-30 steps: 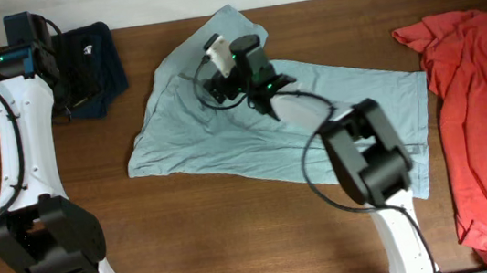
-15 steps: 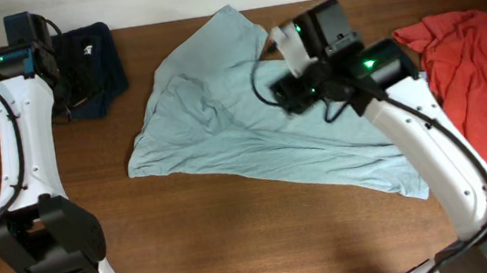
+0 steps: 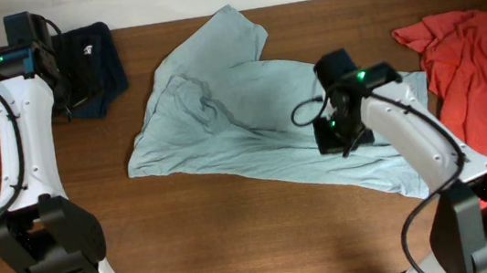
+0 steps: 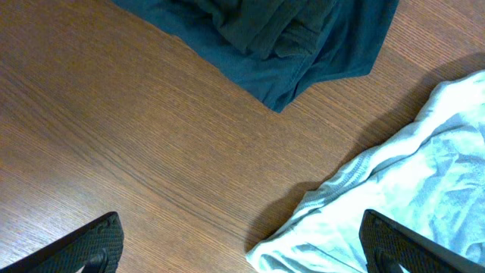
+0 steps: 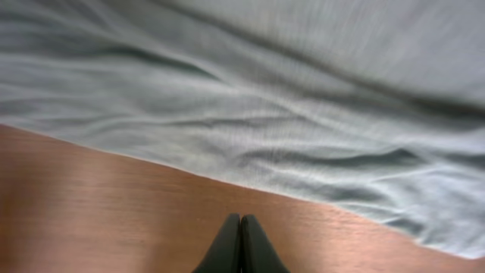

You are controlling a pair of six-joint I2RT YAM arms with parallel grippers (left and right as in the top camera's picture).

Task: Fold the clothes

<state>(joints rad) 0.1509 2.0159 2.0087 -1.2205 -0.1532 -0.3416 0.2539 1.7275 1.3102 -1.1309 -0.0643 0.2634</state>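
Blue-grey tee (image 3: 241,118) rumpled, R jaws shut, L jaws wide

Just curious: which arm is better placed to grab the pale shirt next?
Probably right: the right gripper, shut, empty, hangs at the hem of the pale shirt; the left gripper, open, sits by the dark garment.

The left arm (image 3: 9,136) and right arm (image 3: 408,131) are shelled white, with black joints and cables. The right gripper (image 5: 240,221) is tipped black.
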